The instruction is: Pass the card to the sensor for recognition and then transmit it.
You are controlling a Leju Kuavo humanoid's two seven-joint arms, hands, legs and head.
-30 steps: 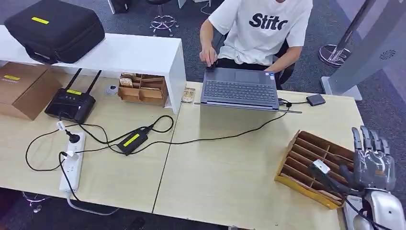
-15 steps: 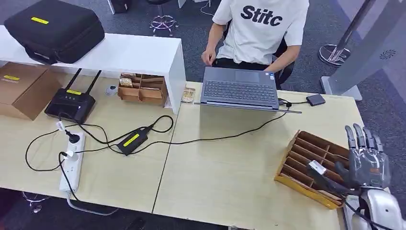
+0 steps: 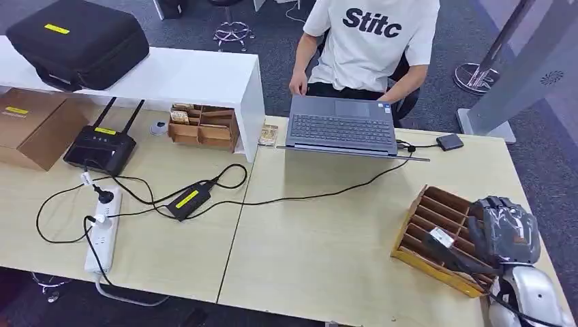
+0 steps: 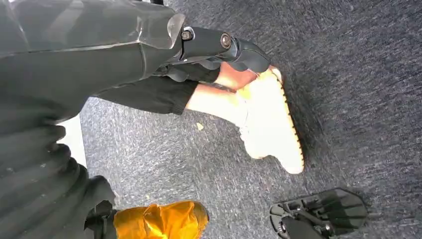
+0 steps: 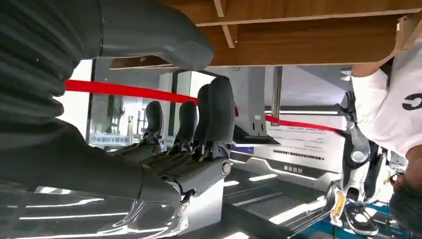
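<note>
1. One step at most is under way — the right robot hand (image 3: pixel 506 230) hangs over the far end of the wooden slotted tray (image 3: pixel 436 225) at the counter's (image 3: pixel 320 238) right edge, fingers bent down toward the slots.
2. In the right wrist view its fingers (image 5: pixel 199 119) stand apart with nothing between them; no grasp looks made yet.
3. No card can be made out in the tray — the slots are too small to read — so I take it the card is there, not yet lifted.
4. The left robot hand (image 4: pixel 219 47) hangs low beside the robot's body above the carpet, fingers curled in; whether it holds anything I cannot tell.
5. Left to do, as I judge: the pick, the pass over a sensor — possibly the small dark box (image 3: pixel 450 142) by the laptop (image 3: pixel 341 126) — and the handover.
</note>
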